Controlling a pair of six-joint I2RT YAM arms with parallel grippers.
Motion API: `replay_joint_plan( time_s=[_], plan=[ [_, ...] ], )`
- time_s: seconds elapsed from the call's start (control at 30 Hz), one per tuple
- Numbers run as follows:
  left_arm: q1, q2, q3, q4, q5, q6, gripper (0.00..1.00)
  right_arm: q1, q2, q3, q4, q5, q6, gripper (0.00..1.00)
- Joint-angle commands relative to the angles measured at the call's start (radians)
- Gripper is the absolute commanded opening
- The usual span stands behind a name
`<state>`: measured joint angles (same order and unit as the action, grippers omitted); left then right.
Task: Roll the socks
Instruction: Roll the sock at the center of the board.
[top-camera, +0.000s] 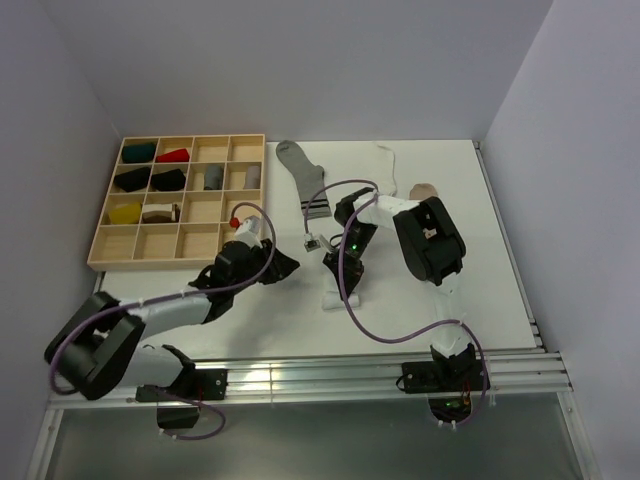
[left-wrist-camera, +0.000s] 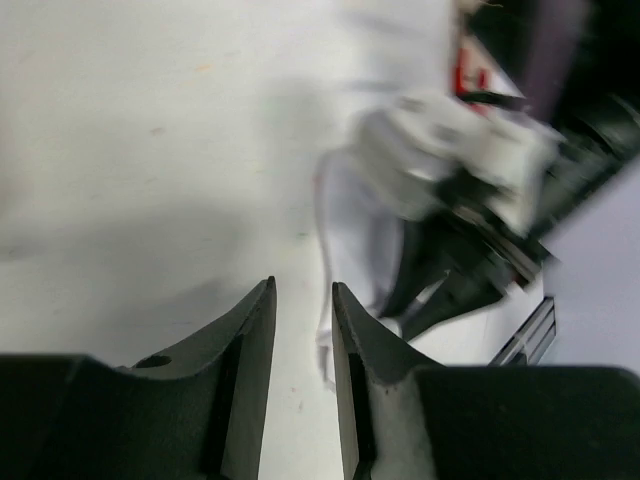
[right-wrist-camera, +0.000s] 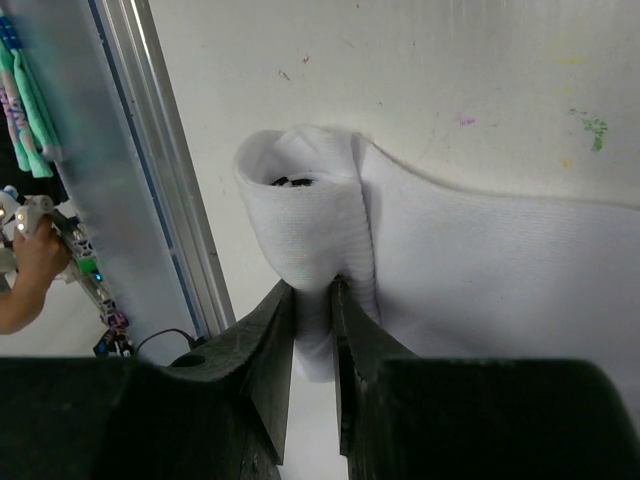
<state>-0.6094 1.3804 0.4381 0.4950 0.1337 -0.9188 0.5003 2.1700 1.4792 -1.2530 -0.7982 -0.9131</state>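
Note:
A long white sock (top-camera: 388, 165) lies down the middle of the table, its near end (top-camera: 335, 297) curled into a small roll. My right gripper (top-camera: 337, 275) is shut on that rolled end; in the right wrist view the gripper (right-wrist-camera: 313, 285) pinches the white fabric (right-wrist-camera: 300, 215) with the flat sock (right-wrist-camera: 480, 260) to its right. A grey-white sock with black stripes (top-camera: 299, 178) lies flat at the back. A beige sock (top-camera: 425, 190) peeks out behind the right arm. My left gripper (top-camera: 288, 265) is narrowly open and empty (left-wrist-camera: 302, 285), left of the blurred white sock (left-wrist-camera: 350, 215).
A wooden compartment tray (top-camera: 110, 255) holding several rolled socks stands at the back left. A purple cable (top-camera: 380, 335) loops over the table by the right arm. Aluminium rails (top-camera: 350, 375) run along the near edge.

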Motion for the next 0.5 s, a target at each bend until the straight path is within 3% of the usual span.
replay_joint_plan(
  time_s=[0.0,0.17,0.23,0.47],
  plan=[
    [-0.078,-0.156,-0.024,0.122,-0.12,0.261,0.34,-0.008,0.05,0.0,0.035,0.083,-0.024,0.14],
    [-0.162,-0.219,0.02,0.048,-0.088,0.463,0.41,-0.012,0.057,0.006,0.027,0.074,-0.029,0.14],
    [-0.197,-0.195,0.068,-0.048,-0.114,0.567,0.42,-0.014,0.059,0.009,0.024,0.074,-0.029,0.14],
    [-0.343,0.008,0.249,-0.213,-0.115,0.727,0.45,-0.019,0.07,0.016,0.009,0.067,-0.035,0.14]
  ],
)
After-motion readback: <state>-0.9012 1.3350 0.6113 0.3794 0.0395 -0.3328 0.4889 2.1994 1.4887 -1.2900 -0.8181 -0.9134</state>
